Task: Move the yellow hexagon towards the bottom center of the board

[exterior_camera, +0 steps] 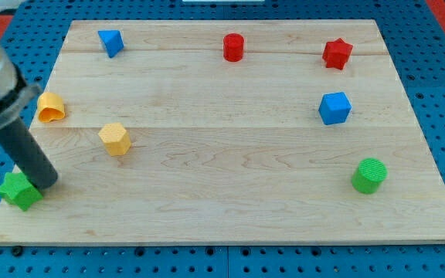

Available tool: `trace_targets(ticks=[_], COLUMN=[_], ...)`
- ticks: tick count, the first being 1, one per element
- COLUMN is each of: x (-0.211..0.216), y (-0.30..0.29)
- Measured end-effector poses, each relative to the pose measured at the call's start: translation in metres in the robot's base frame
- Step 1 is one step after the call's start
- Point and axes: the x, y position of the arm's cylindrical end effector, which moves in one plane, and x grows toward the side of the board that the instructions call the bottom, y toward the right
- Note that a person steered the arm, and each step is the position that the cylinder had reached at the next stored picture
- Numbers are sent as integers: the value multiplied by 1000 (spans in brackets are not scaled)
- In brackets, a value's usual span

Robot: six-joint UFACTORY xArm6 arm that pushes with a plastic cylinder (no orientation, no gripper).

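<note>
The yellow hexagon (115,138) lies on the left part of the wooden board (230,170), a little above mid-height. My tip (45,184) is the lower end of a dark rod coming down from the view's upper left. It sits at the board's left edge, below and to the left of the yellow hexagon and apart from it. It is right beside the green star (18,190), at that block's right side.
A yellow half-ring block (51,106) lies at the left edge above the hexagon. Along the top are a blue block (110,42), a red cylinder (233,47) and a red star (337,53). A blue cube (334,107) and a green cylinder (369,175) are at the right.
</note>
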Motion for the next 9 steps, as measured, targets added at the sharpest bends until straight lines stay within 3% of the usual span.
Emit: trace_targets(ticks=[3, 4, 5, 6, 8, 9], x=[-80, -83, -81, -59, -38, -10], y=[18, 52, 102, 118, 87, 135])
